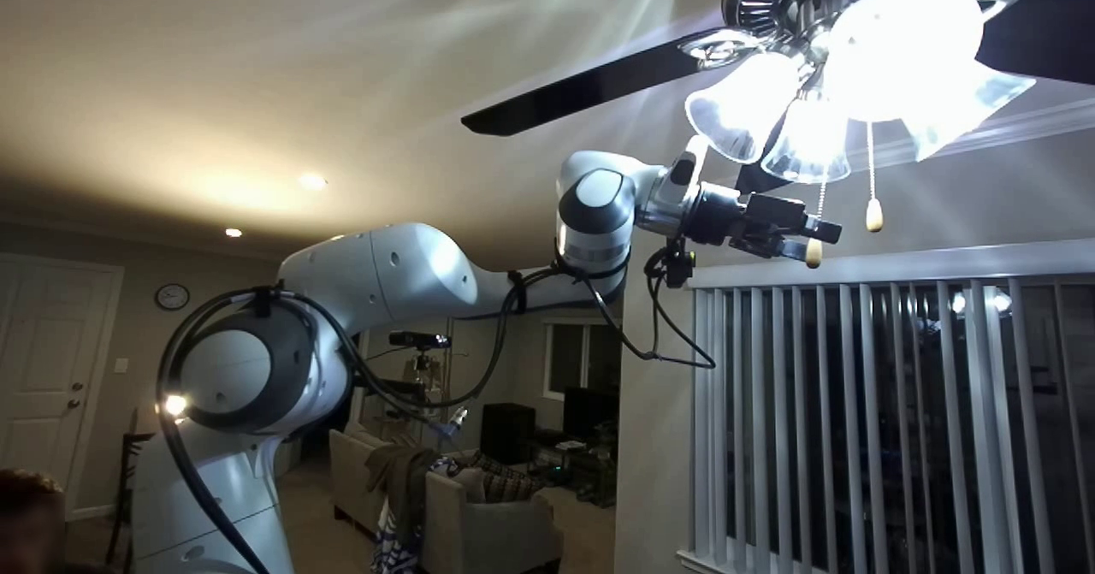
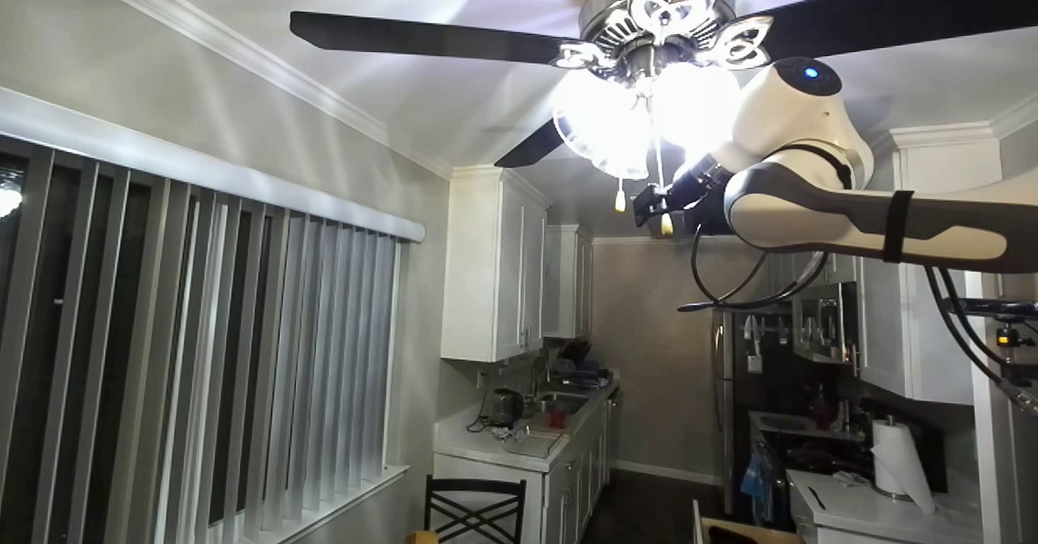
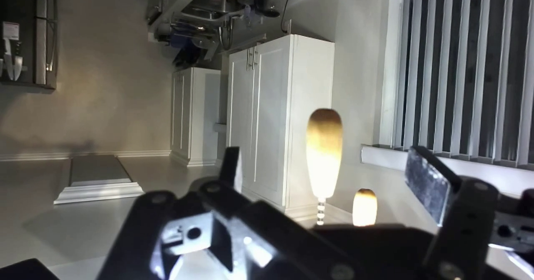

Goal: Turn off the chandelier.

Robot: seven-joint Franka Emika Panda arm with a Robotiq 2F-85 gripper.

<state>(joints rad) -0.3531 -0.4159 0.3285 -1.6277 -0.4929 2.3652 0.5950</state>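
Chandelier (image 1: 855, 69) hung lit, above gripper (image 3: 331, 175). Fingers (image 3: 427, 184) stood wide apart, holding nothing; both pull knobs (image 3: 324, 155) showed between them. Judged: glass shades (image 1: 740, 112) fragile; chain (image 3: 320, 209) light, limp; knob best hold, possibly slippery.

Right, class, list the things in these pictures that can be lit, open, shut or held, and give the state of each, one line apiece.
Chandelier: lit
Pulls: hanging, ungripped
Fan blades: no spin blur
Gripper: open
Arm light: glowing blue
Recessed lights: lit
Blinds: across the window, gaps between slats
Door: shut
Upper cabinet: shut
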